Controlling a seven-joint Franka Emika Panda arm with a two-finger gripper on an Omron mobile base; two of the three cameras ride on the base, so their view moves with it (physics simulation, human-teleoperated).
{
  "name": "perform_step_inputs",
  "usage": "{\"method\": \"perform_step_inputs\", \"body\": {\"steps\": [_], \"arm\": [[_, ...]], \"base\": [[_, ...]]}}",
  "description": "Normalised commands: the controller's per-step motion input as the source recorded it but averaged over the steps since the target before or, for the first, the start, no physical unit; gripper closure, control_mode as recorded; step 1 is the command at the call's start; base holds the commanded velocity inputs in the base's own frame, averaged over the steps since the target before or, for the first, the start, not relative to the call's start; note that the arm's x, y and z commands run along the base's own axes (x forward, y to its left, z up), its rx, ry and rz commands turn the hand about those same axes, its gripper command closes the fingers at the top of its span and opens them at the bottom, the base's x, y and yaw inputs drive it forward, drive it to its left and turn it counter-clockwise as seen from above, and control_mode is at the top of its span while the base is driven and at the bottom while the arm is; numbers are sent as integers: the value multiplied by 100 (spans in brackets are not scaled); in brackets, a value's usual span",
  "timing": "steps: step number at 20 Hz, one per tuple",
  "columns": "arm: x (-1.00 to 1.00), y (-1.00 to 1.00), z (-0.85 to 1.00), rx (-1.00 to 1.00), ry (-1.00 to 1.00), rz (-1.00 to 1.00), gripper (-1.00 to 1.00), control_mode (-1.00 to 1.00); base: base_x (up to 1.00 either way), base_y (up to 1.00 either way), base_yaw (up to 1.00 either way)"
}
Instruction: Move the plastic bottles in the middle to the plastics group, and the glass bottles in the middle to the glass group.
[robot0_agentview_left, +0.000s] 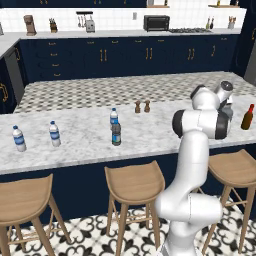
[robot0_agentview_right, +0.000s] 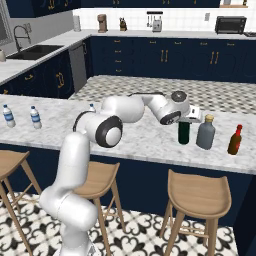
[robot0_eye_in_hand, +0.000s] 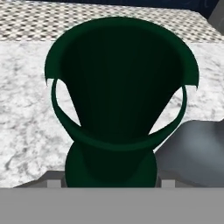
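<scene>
We see the green bottle (robot0_agentview_right: 184, 132) standing on the desk (robot0_agentview_right: 145, 142) just beside the grey-blue bottle (robot0_agentview_right: 205, 133); tool (robot0_agentview_right: 189, 118) at its neck, grip unclear. Two small bottles (robot0_agentview_left: 115, 128) left mid-desk.

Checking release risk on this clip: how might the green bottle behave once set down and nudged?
The green bottle is tall and slim, so probably apt to tip if bumped high. It stands close beside the grey-blue bottle, so a wobble could knock glass on glass. The gripper sits over its neck; its smooth surface may slip.
</scene>
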Motion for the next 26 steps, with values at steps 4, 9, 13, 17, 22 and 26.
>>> {"method": "perform_step_inputs", "body": {"steps": [4,9,13,17,22,26], "arm": [[0,0,-48,0,0,0,100,-100],[0,0,-14,0,0,0,100,-100],[0,-4,0,0,0,0,100,-100],[0,0,0,0,0,0,-100,-100],[0,0,0,0,0,0,-100,-100],[0,0,0,0,0,0,-100,-100]], "base": [[0,0,0],[0,0,0],[0,0,0],[0,0,0],[0,0,0],[0,0,0]]}}
